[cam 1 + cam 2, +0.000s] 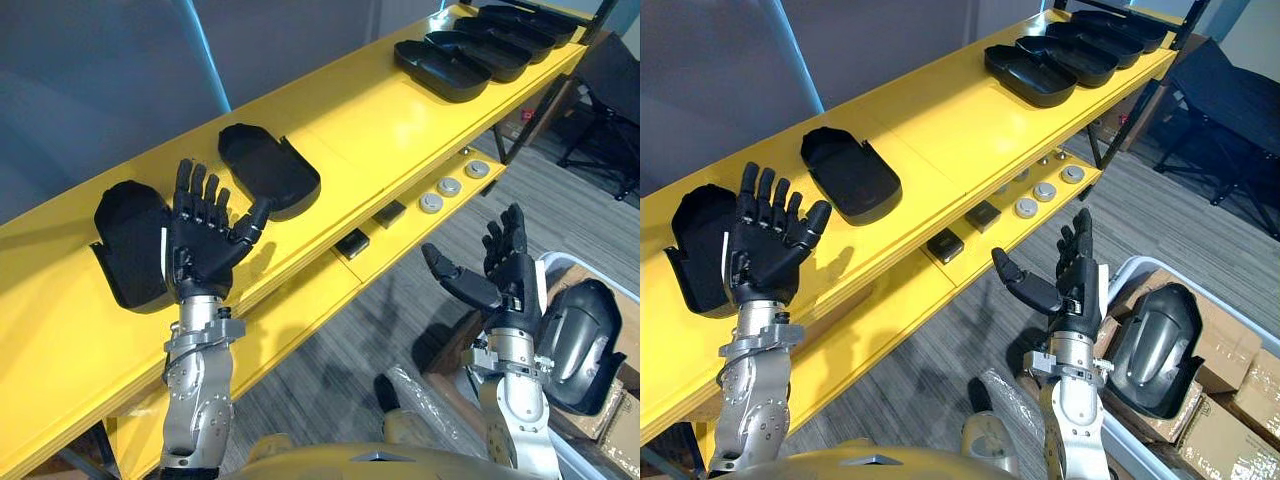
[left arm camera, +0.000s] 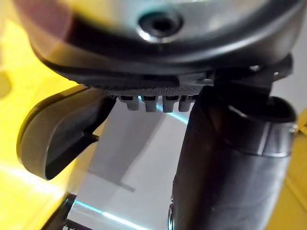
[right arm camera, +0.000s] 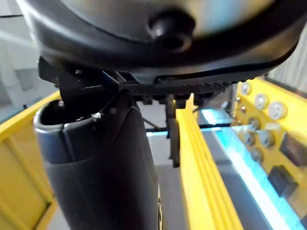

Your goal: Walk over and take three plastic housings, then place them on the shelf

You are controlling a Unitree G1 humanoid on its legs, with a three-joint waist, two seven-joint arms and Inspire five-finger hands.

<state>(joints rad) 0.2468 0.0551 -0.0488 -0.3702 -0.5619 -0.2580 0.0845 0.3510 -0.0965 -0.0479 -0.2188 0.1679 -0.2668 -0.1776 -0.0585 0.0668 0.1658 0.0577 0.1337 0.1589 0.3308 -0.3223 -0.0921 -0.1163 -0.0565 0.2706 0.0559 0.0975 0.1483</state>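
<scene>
Two black plastic housings lie on the yellow shelf's top board, one at the left end and one a little further along. My left hand is raised in front of the board, between those two. Its fingers are straight and spread and it holds nothing. Lower and to the right, my right hand hangs over the floor, open and empty. Another housing stands in a white bin just right of that hand. Several more housings lie in a row at the shelf's far end.
The lower shelf board carries some small black boxes and several round silver discs. Cardboard boxes sit in the bin. A dark folding frame stands on the grey floor beyond the shelf's far end.
</scene>
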